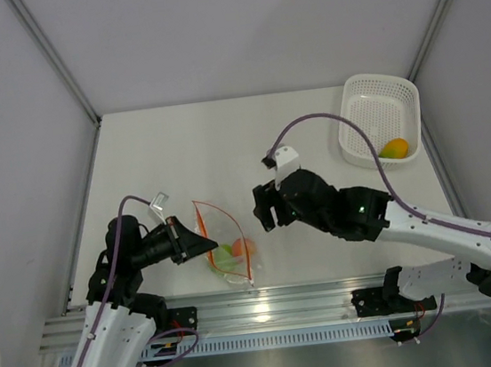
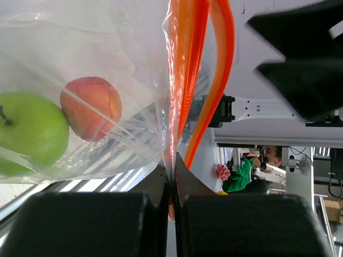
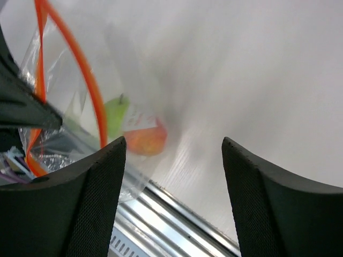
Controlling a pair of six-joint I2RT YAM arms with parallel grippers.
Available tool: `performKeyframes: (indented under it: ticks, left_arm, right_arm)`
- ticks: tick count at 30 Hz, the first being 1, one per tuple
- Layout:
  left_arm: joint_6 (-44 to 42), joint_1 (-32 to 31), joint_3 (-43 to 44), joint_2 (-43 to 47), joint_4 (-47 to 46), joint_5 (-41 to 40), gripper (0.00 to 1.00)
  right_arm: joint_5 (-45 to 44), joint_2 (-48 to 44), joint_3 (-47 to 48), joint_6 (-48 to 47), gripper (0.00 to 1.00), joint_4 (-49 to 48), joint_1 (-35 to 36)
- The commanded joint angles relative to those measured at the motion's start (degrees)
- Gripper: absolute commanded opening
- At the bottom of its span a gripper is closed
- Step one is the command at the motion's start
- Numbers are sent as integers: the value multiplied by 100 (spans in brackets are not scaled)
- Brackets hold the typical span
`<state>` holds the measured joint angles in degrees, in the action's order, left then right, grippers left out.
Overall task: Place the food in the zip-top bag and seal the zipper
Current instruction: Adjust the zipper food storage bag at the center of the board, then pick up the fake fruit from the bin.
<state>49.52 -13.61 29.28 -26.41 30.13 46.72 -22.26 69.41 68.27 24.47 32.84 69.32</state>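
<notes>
The bag (image 1: 226,244) sits near the front edge of the white worktop (image 1: 178,147), between the two arms. It holds two pieces: a smooth round green fruit (image 2: 29,134) with a short dark stem, and a smaller red-orange fruit (image 2: 91,107) with a matt, slightly dimpled skin. They touch each other at the bottom of the bag. The third piece, a yellow-orange fruit (image 1: 394,148), lies in the near corner of a white basket (image 1: 377,100) with perforated walls, at the far right of the worktop and well apart from the bag.

The zipper (image 1: 249,259) is a thin red-orange strip. From above its long axis runs from the far side toward the near edge, leaning a little to the right. Its two halves stand apart in a loop, so the mouth is unsealed and faces up. The bag is clear, thin and crinkled, with bright glints along its folds.

The left tool (image 2: 172,176) is closed tight on the edge of the bag just at the zipper – film and strip come out from between its dark fingers (image 2: 96,225). The right tool (image 3: 172,144) is spread wide and grips nothing; it hangs beside the bag mouth, with its black textured pads (image 3: 91,203) on either side of bare worktop.
</notes>
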Motion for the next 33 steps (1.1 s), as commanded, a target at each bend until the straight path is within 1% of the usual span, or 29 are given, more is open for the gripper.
performKeyframes:
  ticks: [1, 2, 3, 5, 7, 11, 12, 14, 15, 16, 19, 20, 22, 23, 26, 27, 29, 30, 32, 33]
  left_arm:
    - [67, -19, 70, -66, -191, 48, 1]
    - [93, -19, -18, -57, -261, 74, 1]
    - [102, -19, -19, -48, -288, 74, 1]
    - [111, -19, -71, -48, -332, 83, 1]
    - [111, -19, -98, -48, -367, 100, 1]
    - [102, -19, -177, -48, -402, 153, 1]
    - [102, -19, -203, -31, -411, 162, 1]
    - [111, -19, -229, -39, -420, 171, 1]
    - [102, -19, -229, -22, -412, 206, 1]
    - [102, -19, -229, -13, -411, 206, 1]
    - [102, -19, -247, 66, -376, 223, 1]
    - [102, -28, -230, 92, -368, 224, 1]
    - [102, -19, -343, 119, -376, 232, 1]
    - [111, -19, -370, 119, -385, 241, 1]
    - [102, -19, -458, 101, -429, 294, 1]
    - [93, -19, -467, 119, -429, 303, 1]
    - [76, -19, -493, 136, -420, 311, 1]
    - [67, -19, -502, 119, -420, 311, 1]
    - [58, -19, -546, 110, -438, 338, 1]
    - [67, -19, -598, 101, -455, 347, 0]
  right_arm:
    - [-112, -576, 441, -478, 75, 240, -637]
    - [-77, -664, 459, -600, 76, 223, -961]
    - [-51, -752, 450, -662, 79, 188, -1138]
    - [72, -981, 424, -803, 82, 65, -1481]
    - [282, -1060, 433, -952, 86, -32, -2208]
    - [695, -894, 477, -1014, 86, -216, -3071]
    - [714, -833, 451, -927, 86, -260, -3465]
    - [854, -578, 433, -813, 86, -348, -3863]
    - [881, -482, 433, -708, 86, -392, -4247]
    - [873, -368, 441, -637, 86, -471, -4425]
    - [943, 247, 634, -287, 87, -507, -5190]
    - [995, 666, 748, -172, 87, -454, -5383]
    - [1171, 1134, 1038, 135, 88, -209, -5900]
    - [1171, 1563, 1335, 207, 89, -130, -6025]
    - [997, 2154, 1863, 330, 91, 117, -6378]
    - [865, 2487, 1978, 357, 91, 239, -6430]
    - [522, 2796, 2216, 392, 92, 354, -6562]
    - [408, 3120, 2461, 418, 92, 520, -6615]
    - [49, 3438, 2743, 488, 93, 766, -6790]
    - [-41, 3613, 3058, 567, 93, 1020, -6843]
